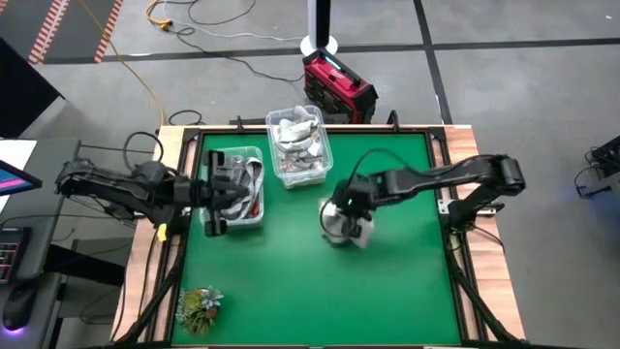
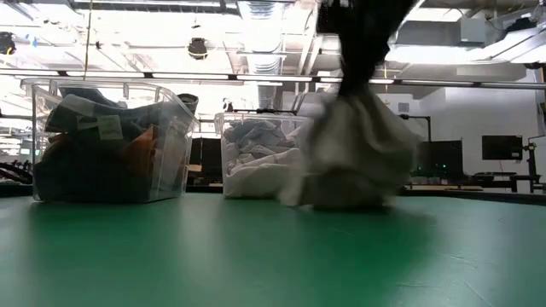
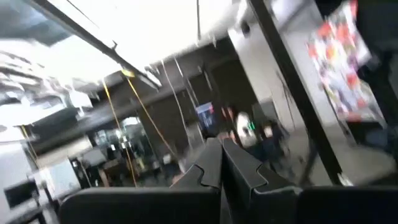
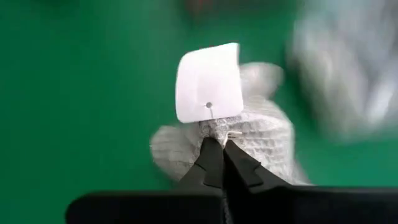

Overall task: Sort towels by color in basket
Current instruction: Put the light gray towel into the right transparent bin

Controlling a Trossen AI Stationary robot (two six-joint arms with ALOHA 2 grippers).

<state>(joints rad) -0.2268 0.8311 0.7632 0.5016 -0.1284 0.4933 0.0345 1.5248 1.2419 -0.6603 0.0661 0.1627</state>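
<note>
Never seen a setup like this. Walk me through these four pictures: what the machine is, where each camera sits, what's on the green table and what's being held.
It is a robot with two dark arms at a green table. One picture looks straight down from above, one looks level across the tabletop, and the other two come from cameras on each arm's wrist.

On the table stand two clear bins: the left bin holds dark and orange towels, the middle bin holds white ones. A small green plant sits near the front left corner.

The right tool is shut on a white towel with a paper tag. In the overhead picture this towel lies out on the mat, in front of the white bin.

The left tool is shut and holds nothing; its arm is over the left bin, its camera pointing out into the room.
</note>
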